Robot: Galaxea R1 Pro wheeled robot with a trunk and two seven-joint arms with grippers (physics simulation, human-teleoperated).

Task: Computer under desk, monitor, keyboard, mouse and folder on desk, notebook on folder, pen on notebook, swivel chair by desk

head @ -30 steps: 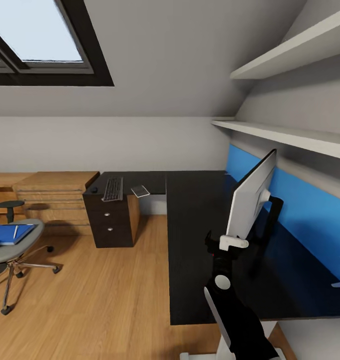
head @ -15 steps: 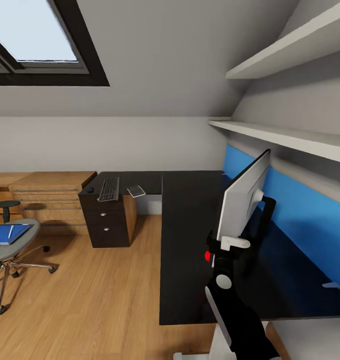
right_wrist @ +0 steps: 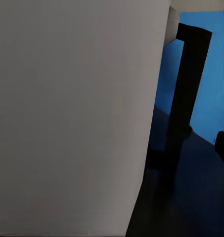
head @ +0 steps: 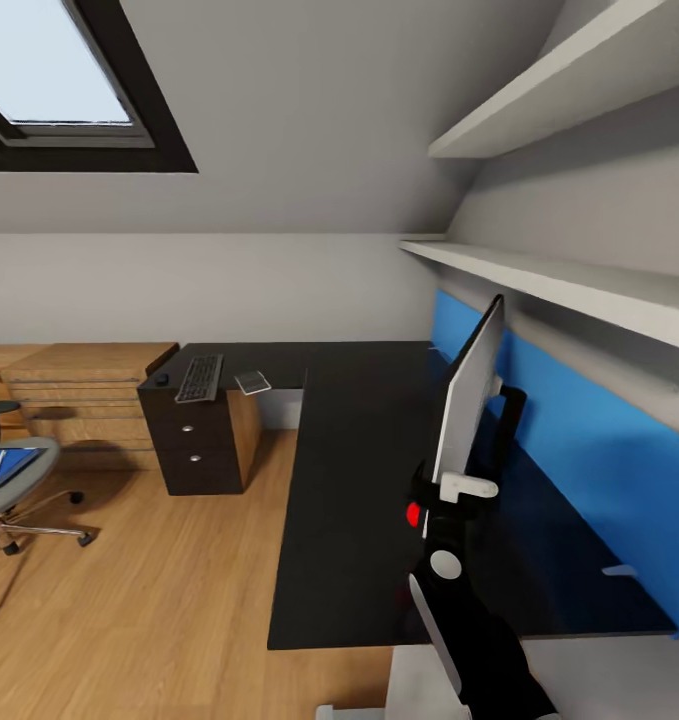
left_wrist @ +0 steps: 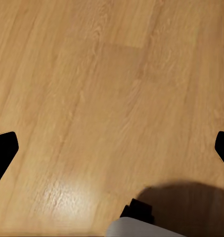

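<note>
Right hand (head: 457,490) clamped on monitor (head: 467,396) lower edge, over the black counter (head: 359,480). Left hand (left_wrist: 112,148) fingers spread apart above wood floor (left_wrist: 92,89). Keyboard (head: 200,378) lies on counter's far end.

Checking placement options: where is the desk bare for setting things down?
The desk is bare across its corner and long arm, between the notebook and the monitor. The drawer end is crowded with mouse, keyboard and notebook.
</note>
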